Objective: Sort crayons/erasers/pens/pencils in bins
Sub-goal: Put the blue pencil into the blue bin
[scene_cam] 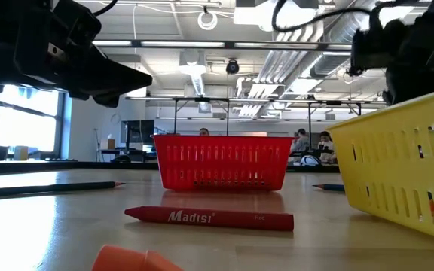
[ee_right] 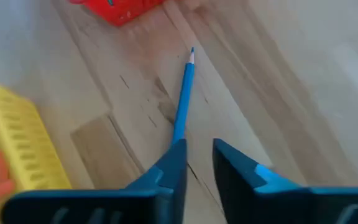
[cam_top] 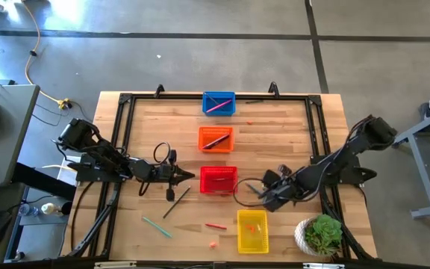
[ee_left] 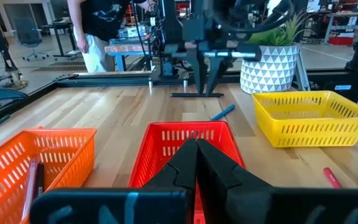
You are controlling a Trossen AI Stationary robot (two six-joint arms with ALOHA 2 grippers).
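Observation:
Four bins stand in a row down the table's middle: blue (cam_top: 219,103), orange (cam_top: 216,139), red (cam_top: 219,179) and yellow (cam_top: 251,230). My left gripper (cam_top: 192,177) is shut and level, just left of the red bin (ee_left: 185,140). Right of the red bin, my right gripper (ee_right: 199,144) slants down, open by a narrow gap with bare wood showing in it. A blue pencil (ee_right: 184,99) lies on the table, and its near end runs behind one finger (ee_right: 173,163). A red crayon (scene_cam: 209,217) and an orange eraser (scene_cam: 138,260) lie near the front edge. My right gripper has nothing between its fingers. The blue pencil's near end is hidden behind one finger, so I cannot tell whether that finger touches it. My left gripper touches nothing.
A dark pencil (cam_top: 176,202) and a teal crayon (cam_top: 157,227) lie left of the yellow bin. A potted plant (cam_top: 321,235) stands at the near right corner. The blue bin holds a pink stick (cam_top: 216,107) and the orange bin a dark one (cam_top: 215,140). A black frame (cam_top: 125,119) edges the table.

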